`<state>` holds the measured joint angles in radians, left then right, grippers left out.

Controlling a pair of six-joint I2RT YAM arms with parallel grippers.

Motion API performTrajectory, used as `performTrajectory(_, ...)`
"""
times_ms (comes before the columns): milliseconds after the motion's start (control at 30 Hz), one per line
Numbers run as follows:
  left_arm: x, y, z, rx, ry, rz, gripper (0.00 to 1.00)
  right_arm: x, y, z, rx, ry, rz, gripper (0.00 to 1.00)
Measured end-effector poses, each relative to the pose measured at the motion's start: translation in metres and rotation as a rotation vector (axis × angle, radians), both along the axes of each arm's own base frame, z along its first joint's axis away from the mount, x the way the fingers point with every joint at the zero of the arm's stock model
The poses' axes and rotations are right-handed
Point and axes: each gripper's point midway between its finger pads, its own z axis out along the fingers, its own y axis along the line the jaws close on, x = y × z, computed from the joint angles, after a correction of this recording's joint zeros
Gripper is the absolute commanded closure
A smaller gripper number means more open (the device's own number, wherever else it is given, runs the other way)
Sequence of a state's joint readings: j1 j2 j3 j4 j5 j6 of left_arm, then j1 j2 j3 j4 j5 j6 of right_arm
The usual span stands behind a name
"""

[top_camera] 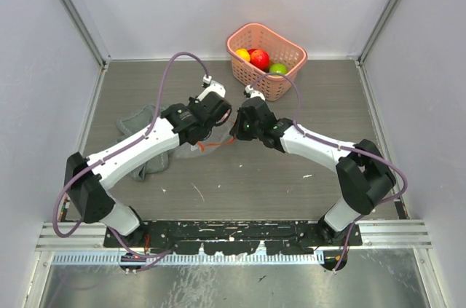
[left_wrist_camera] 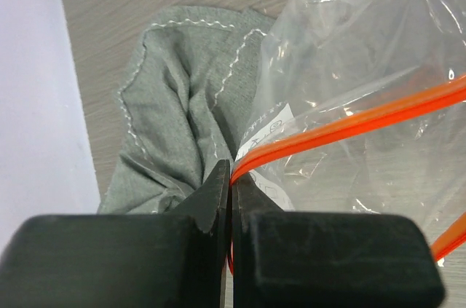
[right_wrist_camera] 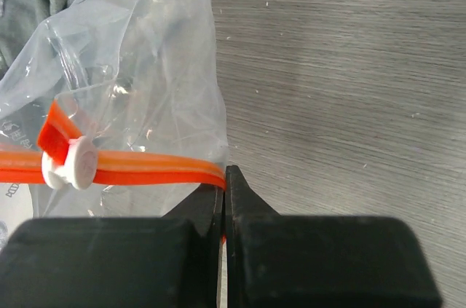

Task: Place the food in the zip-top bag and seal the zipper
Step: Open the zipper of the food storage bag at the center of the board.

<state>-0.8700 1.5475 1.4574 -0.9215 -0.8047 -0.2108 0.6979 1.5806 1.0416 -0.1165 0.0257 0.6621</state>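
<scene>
The clear zip-top bag (left_wrist_camera: 364,46) (right_wrist_camera: 145,53) is held between my two grippers above the table's middle, partly over a grey cloth. My left gripper (left_wrist_camera: 231,177) (top_camera: 206,135) is shut on one end of the red-orange zipper (left_wrist_camera: 349,122). My right gripper (right_wrist_camera: 224,177) (top_camera: 234,133) is shut on the zipper's (right_wrist_camera: 145,170) other end, just right of the white slider tab (right_wrist_camera: 69,164). In the top view only a bit of the zipper (top_camera: 216,144) shows between the wrists. The food, a red fruit (top_camera: 260,58), a yellow one (top_camera: 242,54) and a green one (top_camera: 278,69), lies in the pink basket.
The pink plastic basket (top_camera: 269,86) stands at the back, right of centre, just beyond my right wrist. The crumpled grey cloth (top_camera: 142,122) (left_wrist_camera: 182,89) lies on the wood table under my left arm. Pale walls close the table's left, right and back sides.
</scene>
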Motion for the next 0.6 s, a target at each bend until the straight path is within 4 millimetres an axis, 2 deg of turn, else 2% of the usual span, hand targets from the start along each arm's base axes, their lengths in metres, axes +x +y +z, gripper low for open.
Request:
performTrajectory(133,-0.002,-0.006,-0.012,-0.063,0.056,-0.059,1.00,-0.001,-0.002,-0.007,-0.034,-0.003,0.022,0.93)
performTrajectory(267,-0.007,-0.024,-0.012,-0.161,0.082,-0.128,1.00,-0.003,0.000,-0.006,-0.035,-0.011,0.062,0.82)
performTrajectory(400,-0.016,-0.026,-0.012,-0.220,0.080,-0.161,1.00,-0.008,0.006,-0.003,-0.025,-0.018,0.127,0.72)
performTrajectory(600,-0.018,-0.025,-0.013,-0.233,0.077,-0.151,1.00,-0.012,0.018,0.018,0.017,-0.053,0.214,0.52)
